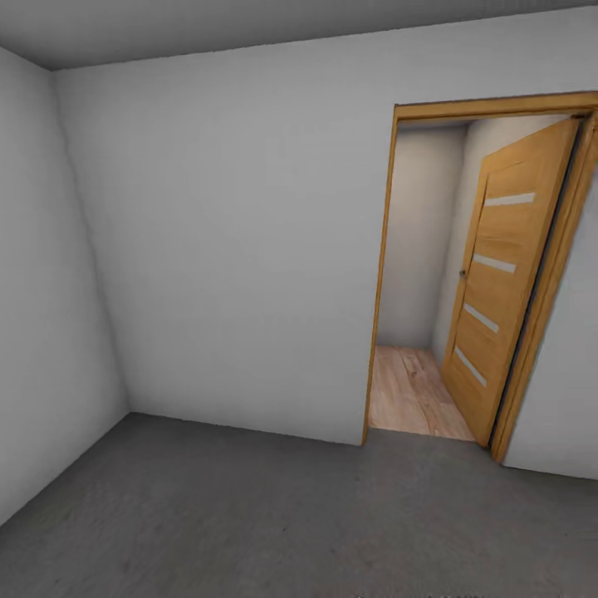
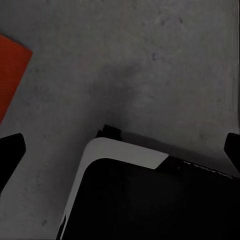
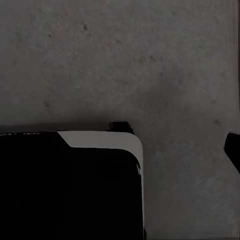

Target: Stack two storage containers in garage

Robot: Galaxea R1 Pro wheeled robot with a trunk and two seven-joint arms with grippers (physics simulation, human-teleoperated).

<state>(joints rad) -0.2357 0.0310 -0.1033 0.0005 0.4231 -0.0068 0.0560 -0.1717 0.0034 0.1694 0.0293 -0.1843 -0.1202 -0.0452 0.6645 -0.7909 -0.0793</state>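
I am in the garage, facing a plain white wall [image 1: 232, 249] above the dark grey floor [image 1: 249, 515]. A corner of one orange-red storage container [image 2: 11, 75] rests on the grey floor [image 2: 150, 60] at the edge of the left wrist view. My left gripper [image 2: 120, 150] hangs open over the floor, apart from the container, with its dark fingertips [image 2: 10, 152] wide apart and nothing between them. My right gripper [image 3: 120, 150] also hangs over bare floor [image 3: 150, 60]. One of its fingertips [image 3: 233, 149] sits far out at the frame's edge, and nothing is held. The second container is out of view.
A wooden plank door [image 1: 507, 282] stands open at the right, onto a passage with a light wood floor [image 1: 411, 390]. White walls meet in a corner at the left. My black base with white trim [image 2: 150, 200] [image 3: 65, 185] is below both wrists.
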